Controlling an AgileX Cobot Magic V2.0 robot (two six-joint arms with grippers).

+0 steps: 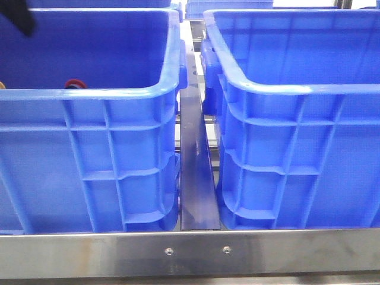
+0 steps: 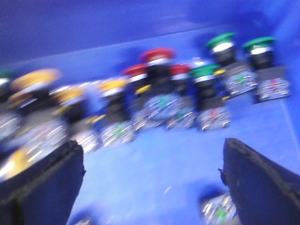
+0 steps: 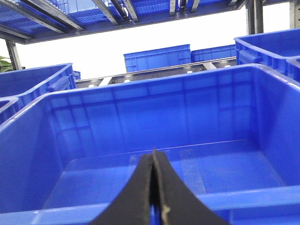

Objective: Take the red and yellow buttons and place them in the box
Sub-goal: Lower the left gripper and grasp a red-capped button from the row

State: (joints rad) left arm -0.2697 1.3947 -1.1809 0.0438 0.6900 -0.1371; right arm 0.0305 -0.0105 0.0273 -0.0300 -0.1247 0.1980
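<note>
In the blurred left wrist view, push buttons stand in a row on the floor of the left blue crate (image 1: 89,95). Among them are red-capped buttons (image 2: 157,55) and yellow-capped buttons (image 2: 35,79). My left gripper (image 2: 152,176) is open and empty, high over this crate, with the row below its fingers (image 2: 42,183). One red cap (image 1: 75,83) peeks over the crate's rim in the front view. My right gripper (image 3: 153,157) is shut on nothing, at the near rim of the right blue crate (image 3: 262,197), whose floor is bare.
Green-capped buttons (image 2: 220,41) stand at one end of the row, and another button (image 2: 218,211) lies below one left finger. A metal rail (image 1: 193,178) runs between the two crates. More blue crates (image 3: 157,57) stand behind. A dark part of my left arm (image 1: 18,18) shows at the top left.
</note>
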